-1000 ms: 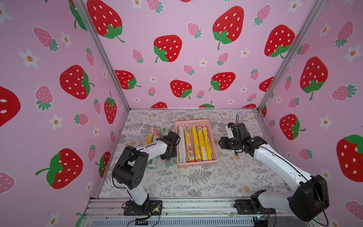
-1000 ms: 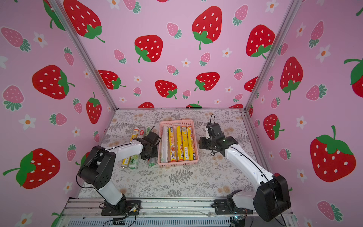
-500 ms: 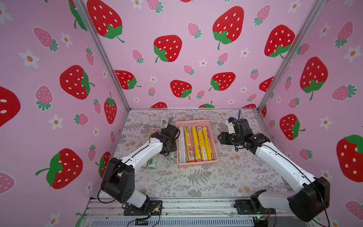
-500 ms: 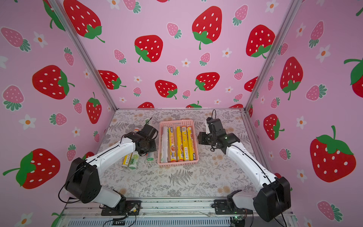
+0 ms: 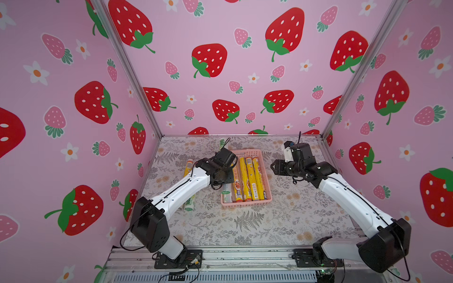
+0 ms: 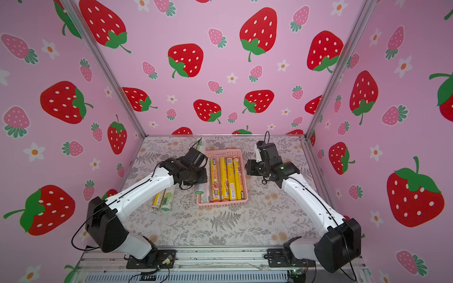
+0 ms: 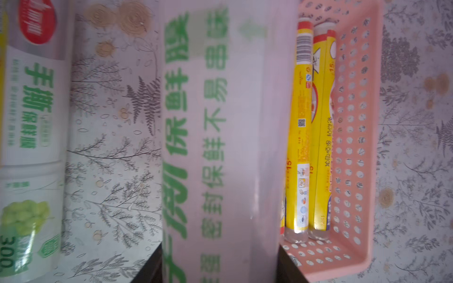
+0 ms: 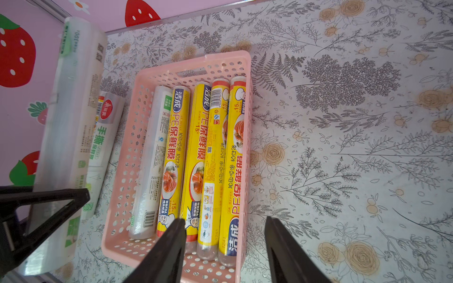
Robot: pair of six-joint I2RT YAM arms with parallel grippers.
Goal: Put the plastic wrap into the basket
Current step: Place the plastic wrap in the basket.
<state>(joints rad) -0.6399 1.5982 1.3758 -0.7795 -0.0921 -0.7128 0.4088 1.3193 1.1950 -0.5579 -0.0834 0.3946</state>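
The left gripper [image 7: 219,267], clamped on a white roll [image 7: 220,122], is now higher, above the basket [image 8: 127,147] edge. The right gripper [image 8: 225,220] gapes, empty. The left fingers [image 7: 149,269] are mostly cut off.

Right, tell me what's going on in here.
The left gripper holds a white-and-green roll of plastic wrap above the table, beside the pink basket. Five rolls already lie inside it, and two more rolls wait on the table. The right gripper hangs open and empty at the basket's other side.
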